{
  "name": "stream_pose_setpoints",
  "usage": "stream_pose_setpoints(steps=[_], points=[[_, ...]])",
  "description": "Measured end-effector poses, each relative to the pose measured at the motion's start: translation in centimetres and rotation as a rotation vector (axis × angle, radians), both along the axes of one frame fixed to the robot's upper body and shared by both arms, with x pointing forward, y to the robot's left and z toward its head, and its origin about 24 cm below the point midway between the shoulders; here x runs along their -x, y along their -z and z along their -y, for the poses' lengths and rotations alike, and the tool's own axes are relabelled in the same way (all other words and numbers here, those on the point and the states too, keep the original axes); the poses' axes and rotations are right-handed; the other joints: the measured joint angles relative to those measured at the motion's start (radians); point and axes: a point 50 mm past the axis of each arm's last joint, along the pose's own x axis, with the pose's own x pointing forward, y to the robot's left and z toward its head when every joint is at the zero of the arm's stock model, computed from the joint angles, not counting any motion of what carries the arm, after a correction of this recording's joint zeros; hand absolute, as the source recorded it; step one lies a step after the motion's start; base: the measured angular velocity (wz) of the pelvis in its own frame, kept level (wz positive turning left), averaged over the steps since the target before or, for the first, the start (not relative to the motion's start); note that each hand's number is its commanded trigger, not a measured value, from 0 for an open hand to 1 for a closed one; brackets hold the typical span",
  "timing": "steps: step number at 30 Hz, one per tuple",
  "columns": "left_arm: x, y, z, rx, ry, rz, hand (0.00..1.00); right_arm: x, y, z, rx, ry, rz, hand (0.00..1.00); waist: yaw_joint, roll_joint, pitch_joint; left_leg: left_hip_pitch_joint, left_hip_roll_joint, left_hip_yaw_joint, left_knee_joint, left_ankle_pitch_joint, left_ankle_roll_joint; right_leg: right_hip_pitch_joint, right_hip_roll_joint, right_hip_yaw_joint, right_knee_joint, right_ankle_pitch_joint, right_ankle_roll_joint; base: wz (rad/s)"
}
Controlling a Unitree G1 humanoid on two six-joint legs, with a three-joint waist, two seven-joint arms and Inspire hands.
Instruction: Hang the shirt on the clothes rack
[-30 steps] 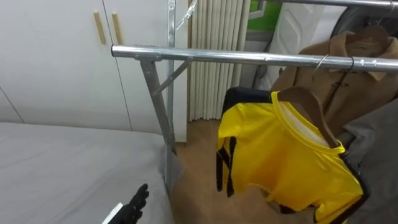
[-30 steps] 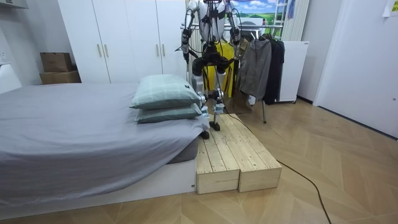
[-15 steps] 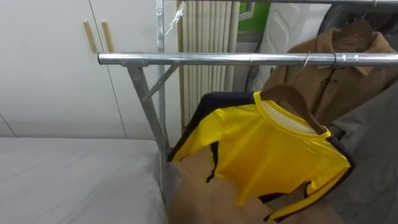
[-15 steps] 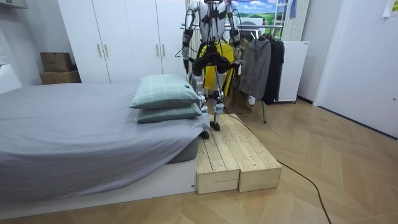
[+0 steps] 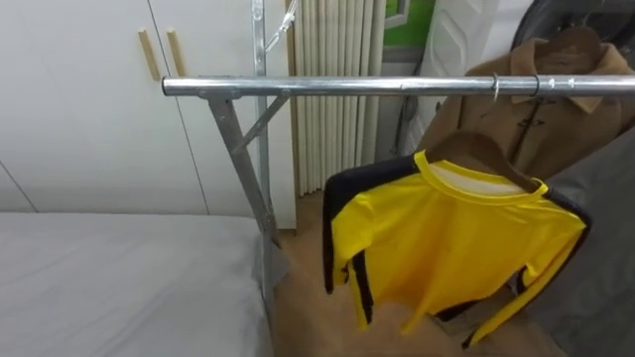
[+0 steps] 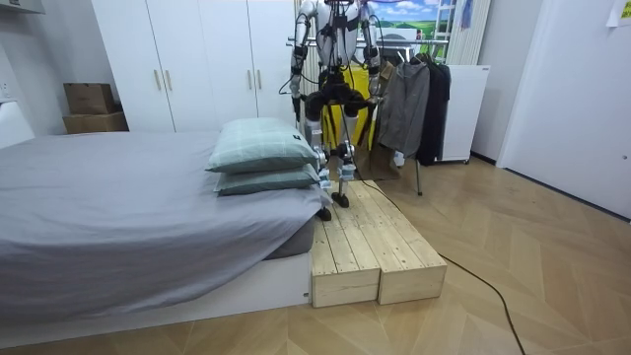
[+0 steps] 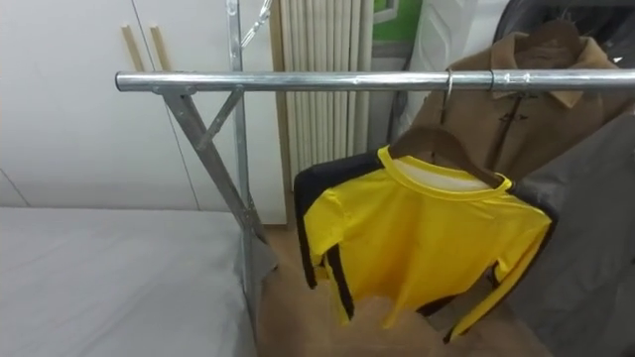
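1. Task status. We find the yellow shirt (image 5: 456, 248) on a wooden hanger (image 5: 476, 151), and the hanger's hook sits over the metal rail (image 5: 347, 86). The shirt hangs free of the bed (image 5: 119, 278), with its black-trimmed sleeve toward the rack's slanted leg (image 5: 243, 169). We judge this garment hung. To its right on the rail behind hangs a brown coat (image 5: 541, 114), with a grey garment (image 5: 605, 248) beside it at the edge of the eye view. We see no other loose clothing on the bed, so we cannot say whether more pieces remain.

2. Hand state. The left hand is holding nothing. We cannot tell whether it is open or closed, or whether the right hand is open, closed or holding anything, because in the room view the robot is too small for us to read that. We judge that nothing holds the shirt, since only the hanger carries it.

3. Differences between views. The eye views give the hook-on-rail contact and the white wardrobe doors (image 5: 89, 109) behind the rail. The room view gives the robot's station: upright on a wooden platform (image 6: 370, 247) beside the bed, facing the rack, next to the stacked pillows (image 6: 261, 150). It also gives the dark garments (image 6: 406, 104) at the rack's far end
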Motion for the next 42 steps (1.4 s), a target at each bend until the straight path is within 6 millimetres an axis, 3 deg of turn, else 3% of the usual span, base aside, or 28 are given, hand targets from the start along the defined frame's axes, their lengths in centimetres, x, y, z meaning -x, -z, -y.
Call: stream_pose_setpoints(steps=[10,12,19,22,25,28,31,32,33,34,36,37,38,39,40,42], points=[[-0.6,-0.2,0.7,0.007,0.038,0.014,0.00,-0.3,0.0,-0.2,0.013,-0.053,-0.010,0.00,-0.002,0.004,-0.0003,-0.022,-0.001,-0.048,0.033,0.001,-0.001,0.000,-0.015,-0.035,-0.016,-0.003,0.002,0.13],[-1.1,-0.5,0.9,0.013,0.045,0.042,0.00,-0.3,0.0,-0.2,0.016,-0.061,-0.011,0.00,-0.001,0.006,0.0036,-0.029,-0.002,-0.058,0.040,0.001,-0.001,-0.002,-0.018,-0.045,-0.016,-0.005,0.002,0.14],[-2.8,-1.9,1.5,0.018,0.086,0.130,0.00,-1.0,0.0,-0.4,0.029,-0.131,-0.001,0.00,0.003,0.010,0.0052,-0.086,0.000,-0.093,0.088,0.001,-0.001,-0.020,-0.033,-0.081,-0.007,-0.011,-0.005,0.19],[-3.7,-2.5,2.3,0.033,0.113,0.173,0.00,-1.7,-0.1,-0.6,0.031,-0.167,0.007,0.00,0.015,0.010,0.0085,-0.119,0.003,-0.096,0.113,0.002,-0.003,-0.040,-0.045,-0.117,0.016,-0.020,-0.011,0.31],[-4.1,-2.8,3.4,0.056,0.161,0.190,0.00,-1.6,0.0,-0.6,0.021,-0.177,-0.012,0.00,0.014,0.010,0.0090,-0.154,0.015,-0.087,0.149,0.003,-0.005,-0.037,-0.064,-0.185,0.016,-0.027,-0.016,0.71],[-4.8,-3.6,3.9,0.087,0.204,0.220,0.00,-1.5,0.1,-0.5,0.015,-0.180,-0.027,0.00,0.019,0.010,0.0091,-0.205,0.042,-0.015,0.210,0.008,-0.008,-0.037,-0.085,-0.273,0.018,-0.045,-0.019,0.93],[-6.0,-5.5,5.2,0.126,0.289,0.306,0.00,-1.5,0.0,-0.1,0.016,-0.200,-0.033,0.00,0.023,0.008,0.0069,-0.255,0.083,0.144,0.241,0.048,0.014,-0.024,-0.124,-0.410,-0.001,-0.052,-0.033,1.35],[-6.4,-6.0,5.8,0.146,0.328,0.330,0.00,-1.3,0.0,0.1,0.019,-0.200,-0.043,0.00,0.028,0.007,0.0107,-0.263,0.122,0.224,0.304,0.041,0.023,-0.012,-0.135,-0.466,0.002,-0.063,-0.033,1.43],[-6.5,-6.2,6.3,0.158,0.362,0.333,0.00,-1.1,0.1,0.2,0.022,-0.199,-0.055,0.00,0.032,0.006,0.0119,-0.261,0.158,0.273,0.373,0.024,0.031,0.005,-0.142,-0.519,0.003,-0.078,-0.027,1.41],[-6.5,-6.2,6.4,0.163,0.376,0.331,0.00,-1.1,0.1,0.2,0.024,-0.199,-0.055,0.00,0.034,0.006,0.0119,-0.257,0.176,0.293,0.403,0.016,0.033,0.015,-0.146,-0.550,0.003,-0.085,-0.026,1.45],[-6.3,-6.0,6.9,0.178,0.410,0.306,0.00,-1.0,0.1,0.2,0.031,-0.196,-0.062,0.00,0.025,0.009,0.0099,-0.220,0.228,0.361,0.488,-0.018,0.042,0.038,-0.162,-0.657,0.014,-0.106,-0.022,1.44],[-6.3,-6.0,7.0,0.179,0.420,0.302,0.00,-1.1,0.1,0.2,0.031,-0.197,-0.065,0.00,0.025,0.009,0.0100,-0.208,0.235,0.368,0.499,-0.025,0.043,0.039,-0.169,-0.687,0.022,-0.113,-0.021,1.49],[-6.2,-6.1,7.3,0.179,0.446,0.298,0.00,-1.0,0.1,0.3,0.030,-0.196,-0.072,0.00,0.022,0.010,0.0104,-0.187,0.244,0.369,0.509,-0.037,0.031,0.045,-0.181,-0.745,0.032,-0.120,-0.014,1.54],[-6.1,-6.1,7.5,0.172,0.472,0.295,0.00,-1.0,0.1,0.4,0.030,-0.197,-0.076,0.00,0.023,0.007,0.0125,-0.156,0.239,0.370,0.493,-0.047,0.015,0.048,-0.197,-0.798,0.047,-0.128,-0.009,1.49],[-6.1,-6.0,7.6,0.168,0.481,0.291,0.00,-1.1,0.0,0.4,0.031,-0.201,-0.075,0.00,0.022,0.003,0.0140,-0.140,0.233,0.372,0.475,-0.052,0.006,0.048,-0.205,-0.818,0.055,-0.130,-0.010,1.26],[-5.6,-5.7,7.5,0.130,0.525,0.271,0.00,-1.5,0.0,0.5,0.038,-0.255,-0.076,0.00,0.024,-0.007,0.0143,-0.104,0.202,0.398,0.388,-0.069,-0.013,0.049,-0.229,-0.909,0.060,-0.131,-0.003,1.12]])
